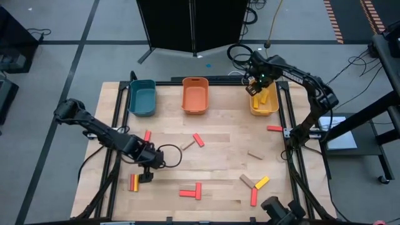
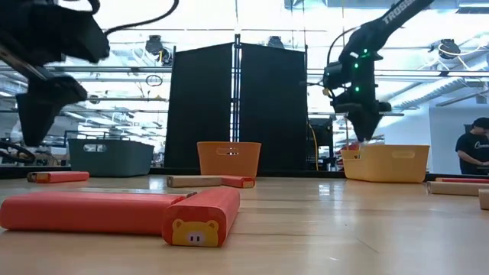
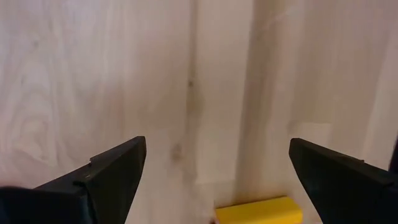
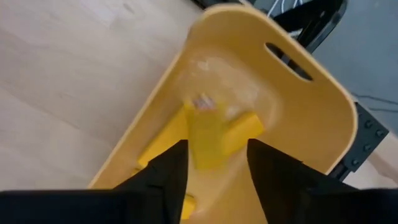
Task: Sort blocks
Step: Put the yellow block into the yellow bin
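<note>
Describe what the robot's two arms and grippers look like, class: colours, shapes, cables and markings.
Both arms are dark, jointed links. The left gripper has two broad black wedge-shaped fingers, with a black cable looping beside its wrist. The right gripper shows small green lights and white lettering on its arm.

Left arm bent low across the near-left side, wrist angled down — left pincer (image 1: pixel 144 177) hangs fingers spread wide, nothing between them. Right arm reaches up along the far-right edge, elbow out, wrist pointing straight down — right pincer (image 1: pixel 257 88) fingers (image 4: pixel 163 177) parted, gripping nothing I can see.
</note>
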